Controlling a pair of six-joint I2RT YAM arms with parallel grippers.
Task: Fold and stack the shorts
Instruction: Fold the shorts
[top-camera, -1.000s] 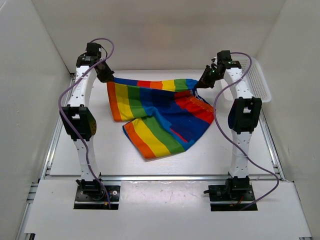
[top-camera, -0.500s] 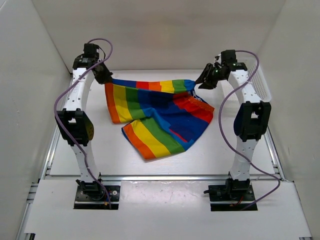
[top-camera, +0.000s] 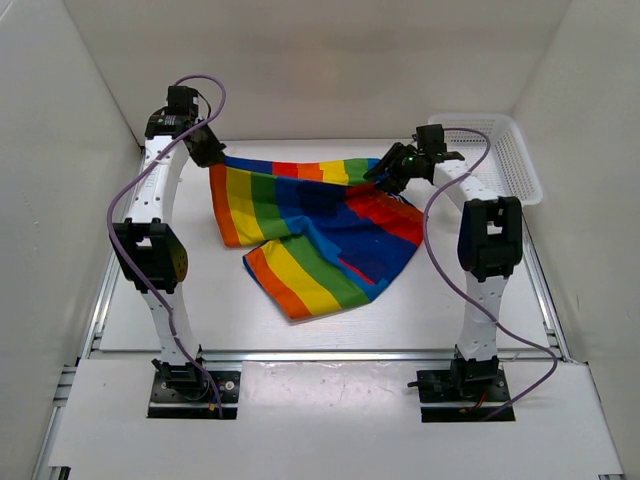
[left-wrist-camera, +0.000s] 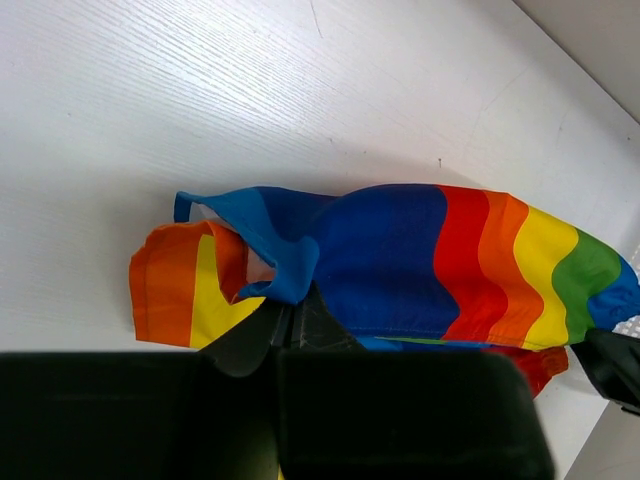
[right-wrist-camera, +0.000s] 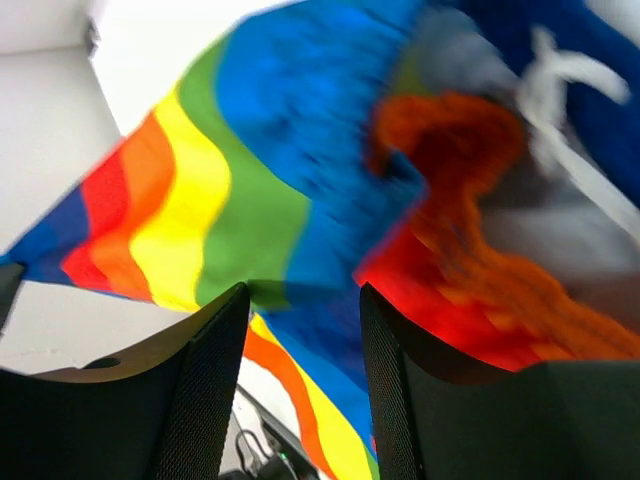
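The rainbow-striped shorts (top-camera: 320, 225) lie spread and partly folded across the middle of the white table. At their back left corner my left gripper (top-camera: 212, 155) is shut on a blue fold of the cloth (left-wrist-camera: 290, 275), its fingertips (left-wrist-camera: 262, 335) pressed together. My right gripper (top-camera: 385, 172) hangs open just over the back right corner, by the orange-red waistband (top-camera: 392, 208). In the right wrist view the two fingers (right-wrist-camera: 208, 380) stand apart, with the blurred shorts (right-wrist-camera: 280, 180) beyond them and nothing between them. A white drawstring (right-wrist-camera: 560, 80) shows near the waistband.
A white mesh basket (top-camera: 520, 165) stands at the back right corner, behind the right arm. White walls close in the table on three sides. Purple cables loop from both arms. Bare table lies in front of the shorts toward the arm bases.
My right gripper has opened, let go of the shorts' back right corner, and swung left and down over the cloth. The left gripper keeps its hold and has hardly moved.
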